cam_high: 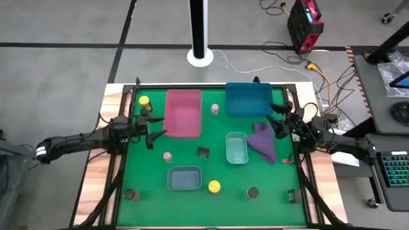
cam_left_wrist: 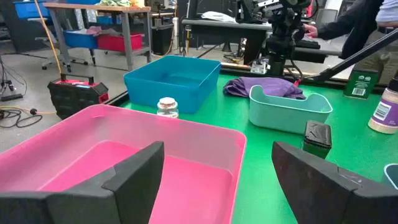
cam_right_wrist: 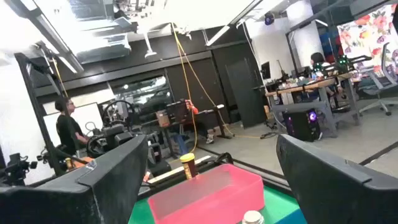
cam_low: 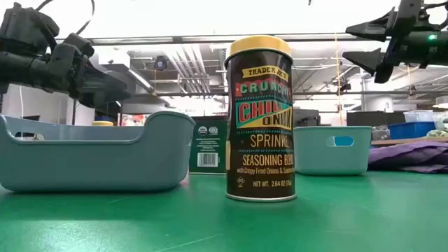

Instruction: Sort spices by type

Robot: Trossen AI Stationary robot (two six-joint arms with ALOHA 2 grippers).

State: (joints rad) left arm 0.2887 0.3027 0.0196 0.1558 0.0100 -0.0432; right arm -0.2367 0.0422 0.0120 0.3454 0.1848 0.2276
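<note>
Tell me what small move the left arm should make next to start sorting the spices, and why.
Probably lower the left gripper toward the yellow-lidded jar just beyond it. Its jaws stand open and empty over the pink tray's edge, no tray holds a jar yet, and that jar is the nearest one on the left side.

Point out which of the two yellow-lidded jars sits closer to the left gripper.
The yellow-lidded jar at the far left corner, beside the pink tray, just beyond the left gripper. The other yellow-lidded jar stands near the front edge.
</note>
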